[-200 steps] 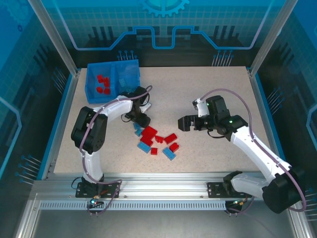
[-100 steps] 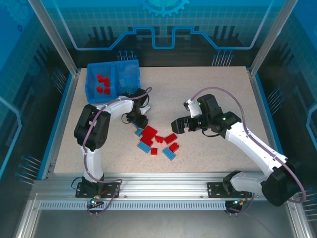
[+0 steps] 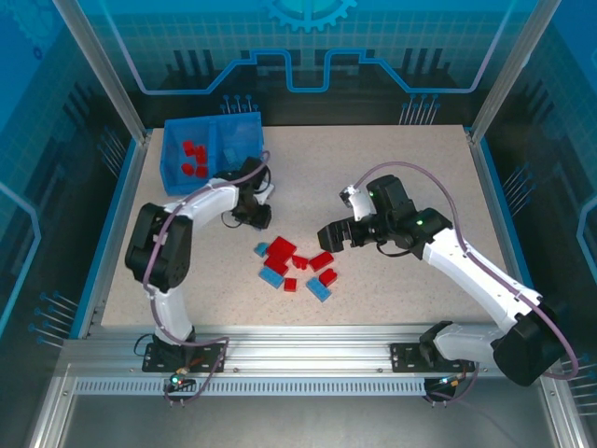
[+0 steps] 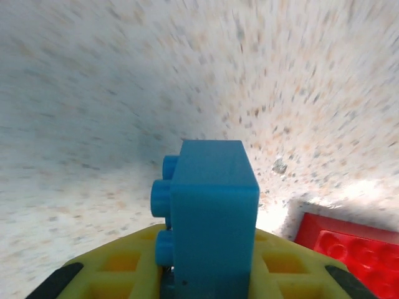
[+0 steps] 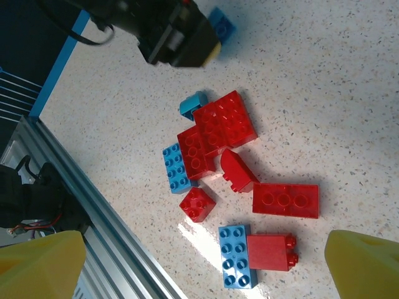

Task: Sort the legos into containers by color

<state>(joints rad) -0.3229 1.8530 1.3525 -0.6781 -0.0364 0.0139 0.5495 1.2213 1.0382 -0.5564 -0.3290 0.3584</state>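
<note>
table: the table top (image 3: 401, 168) is flat and sandy, with tiny dark and orange specks.
left side: a thin blue strip (image 3: 114, 238) runs along the table's left side.
near edge: a long grey metal rail (image 3: 308, 359) with grooves lies across the near side.
far side: the far wall (image 3: 308, 47) is see-through blue, with little squares, light blue lines and half a cog wheel at the top.
corners: a grey left post (image 3: 98, 65) and right post (image 3: 518, 65) rise from the far corners, leaning outward.
sides: the left wall (image 3: 33, 187) and right wall (image 3: 569, 140) are dark blue with pale lines.
light: bright, with a white shiny patch (image 5: 190, 233) on the table.
</note>
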